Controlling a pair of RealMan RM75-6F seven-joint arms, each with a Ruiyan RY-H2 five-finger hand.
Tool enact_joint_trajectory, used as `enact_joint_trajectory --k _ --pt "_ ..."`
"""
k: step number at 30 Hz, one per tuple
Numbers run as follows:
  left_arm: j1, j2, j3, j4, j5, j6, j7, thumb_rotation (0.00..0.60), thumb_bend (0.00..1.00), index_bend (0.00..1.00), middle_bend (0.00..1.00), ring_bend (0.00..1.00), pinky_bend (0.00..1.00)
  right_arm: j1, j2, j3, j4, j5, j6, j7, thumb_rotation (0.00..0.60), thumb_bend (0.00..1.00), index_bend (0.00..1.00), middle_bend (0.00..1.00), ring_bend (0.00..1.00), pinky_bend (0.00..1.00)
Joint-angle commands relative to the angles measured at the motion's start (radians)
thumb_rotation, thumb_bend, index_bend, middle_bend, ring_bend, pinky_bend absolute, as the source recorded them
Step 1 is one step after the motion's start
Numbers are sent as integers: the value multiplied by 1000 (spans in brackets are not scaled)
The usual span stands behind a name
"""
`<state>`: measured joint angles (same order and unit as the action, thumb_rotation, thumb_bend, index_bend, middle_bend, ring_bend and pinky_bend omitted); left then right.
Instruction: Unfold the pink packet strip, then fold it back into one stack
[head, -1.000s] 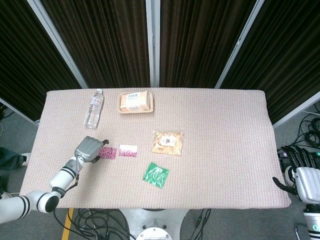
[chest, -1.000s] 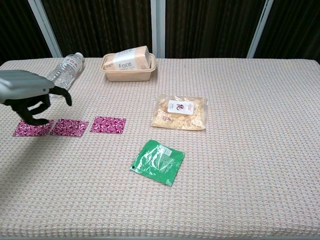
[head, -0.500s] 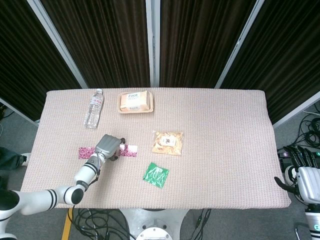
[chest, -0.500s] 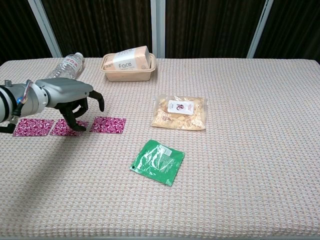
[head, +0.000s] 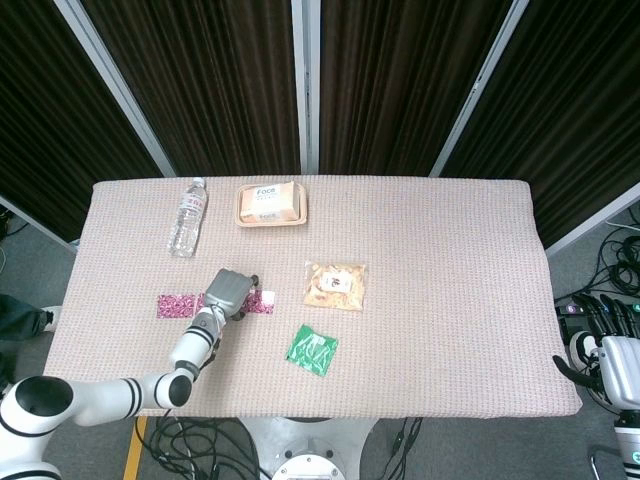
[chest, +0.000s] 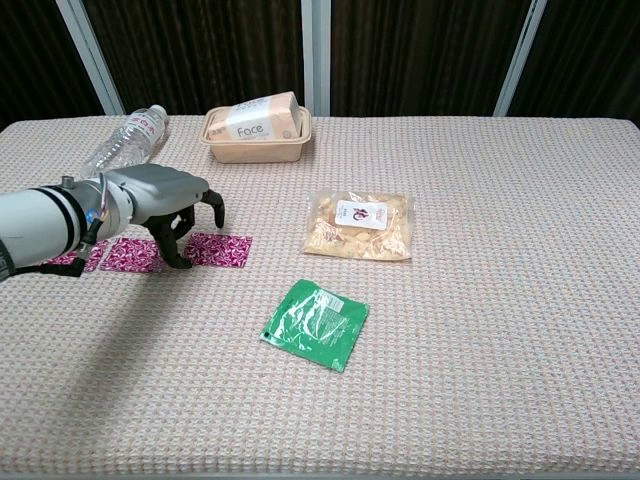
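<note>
1. The pink packet strip (chest: 150, 253) is lying unfolded in a flat row on the woven tablecloth (chest: 480, 360), near the left edge, below the water bottle (chest: 125, 140).
2. The left hand (chest: 170, 205) is down at the strip's right end, fingers curled downward and apart, gripping nothing that I can see.
3. I'd say folding is starting: the fingertips should be catching the end packet's outer edge and flipping it squarely onto its neighbour.
4. The forearm is covering part of the strip; whether the fingertips are touching it, I can't tell.
5. The right hand (head: 605, 340) is sitting off the table, cropped, its fingers looking spread and empty.
</note>
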<state>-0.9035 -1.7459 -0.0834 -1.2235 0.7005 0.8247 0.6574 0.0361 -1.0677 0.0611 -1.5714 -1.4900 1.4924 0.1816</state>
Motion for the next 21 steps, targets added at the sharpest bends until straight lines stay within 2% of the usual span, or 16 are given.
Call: enact_joint_trajectory --k 1,11,21 --pt "0 -11 1 11 -1 6 4 600 257 354 884 825 886 -1 1 0 1 1 2 2 600 87 115 118 34 21" --pt "0 -31 -4 27 4 16 11 600 244 355 884 826 887 -2 1 0 4 2 -2 5 599 86 115 118 35 21" --pt "9 -48 -2 51 25 18 5 600 244 411 888 828 886 -4 2 0 5 5 -4 6 600 88 115 123 35 22"
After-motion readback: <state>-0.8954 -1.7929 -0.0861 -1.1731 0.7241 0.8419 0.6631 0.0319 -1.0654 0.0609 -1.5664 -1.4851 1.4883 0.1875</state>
